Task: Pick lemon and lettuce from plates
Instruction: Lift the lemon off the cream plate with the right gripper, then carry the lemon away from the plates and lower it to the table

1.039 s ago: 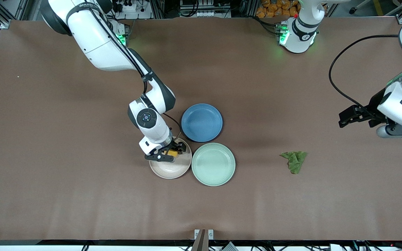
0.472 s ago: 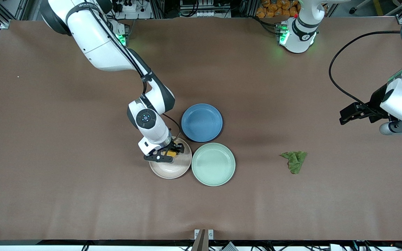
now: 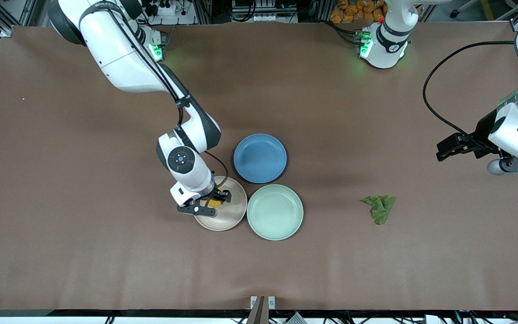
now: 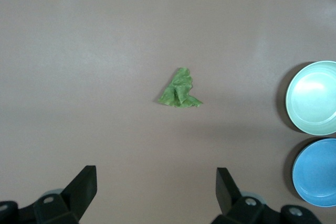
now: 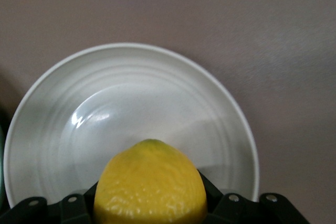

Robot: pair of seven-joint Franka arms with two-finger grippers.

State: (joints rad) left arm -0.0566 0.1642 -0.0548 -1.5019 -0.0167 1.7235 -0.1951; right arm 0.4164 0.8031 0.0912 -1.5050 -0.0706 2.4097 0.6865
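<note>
Brown matting is covering a wide worktop [image 3: 83, 252], with both arm bases standing along its upper edge in the front view. Three round plates are sitting clustered near the middle: a blue plate [image 3: 260, 158], a mint plate [image 3: 275, 212] just beside it and nearer the front camera, and a beige plate [image 3: 229, 211] touching the mint one toward the right arm's end. The right arm is reaching down to the beige plate, and the right gripper [image 3: 207, 206] is sitting over the rim of that plate at the right arm's end. Its fingers are pinching the lemon [image 5: 151, 184], which is filling the lower middle of the right wrist view, with the pale plate showing beneath it; whether the lemon is touching the plate cannot be told. The lettuce [image 3: 379, 207] is lying flat on the bare matting, well apart from the plates toward the left arm's end, a crumpled green piece. The left arm is waiting at its end of the worktop. The left gripper [image 4: 155, 192] is hanging over bare matting, its fingers spread wide and holding nothing, with the lettuce showing on the worktop below it in the left wrist view.
</note>
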